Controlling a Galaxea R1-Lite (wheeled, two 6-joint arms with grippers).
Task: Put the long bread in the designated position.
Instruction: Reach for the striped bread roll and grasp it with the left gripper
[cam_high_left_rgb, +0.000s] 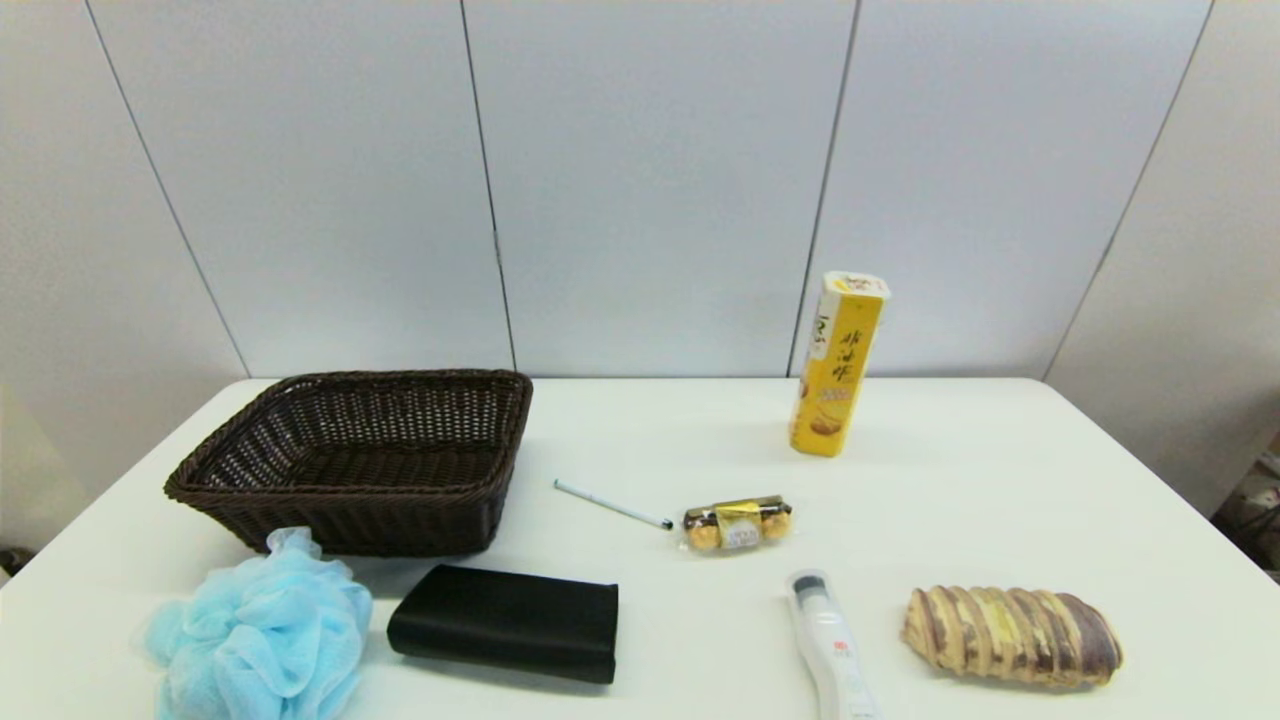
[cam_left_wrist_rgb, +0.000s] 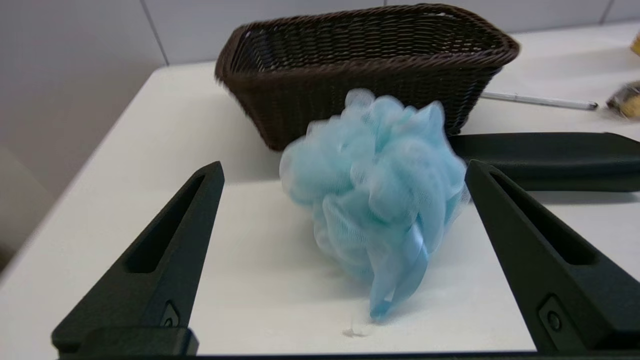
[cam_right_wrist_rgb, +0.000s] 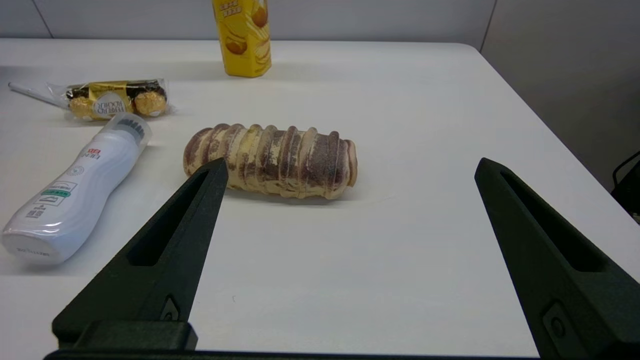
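The long bread (cam_high_left_rgb: 1010, 636) (cam_right_wrist_rgb: 272, 160), a twisted loaf striped dark brown and pale yellow, lies flat on the white table at the front right. My right gripper (cam_right_wrist_rgb: 350, 167) hangs open a short way before it, nothing between its fingers; one fingertip (cam_right_wrist_rgb: 215, 172) overlaps the loaf's near edge in the wrist picture. My left gripper (cam_left_wrist_rgb: 342, 170) is open too, low over the table's front left, with a blue bath pouf (cam_left_wrist_rgb: 375, 195) in front of it. Neither arm shows in the head view.
A dark wicker basket (cam_high_left_rgb: 250, 455) stands at the back left, a black pouch (cam_high_left_rgb: 505, 622) in front of it beside the pouf (cam_high_left_rgb: 260, 630). A pen (cam_high_left_rgb: 612, 504), a gold chocolate pack (cam_high_left_rgb: 738, 523) and a white bottle (cam_high_left_rgb: 830, 645) lie mid-table, and a tall yellow carton (cam_high_left_rgb: 838, 363) stands at the back right.
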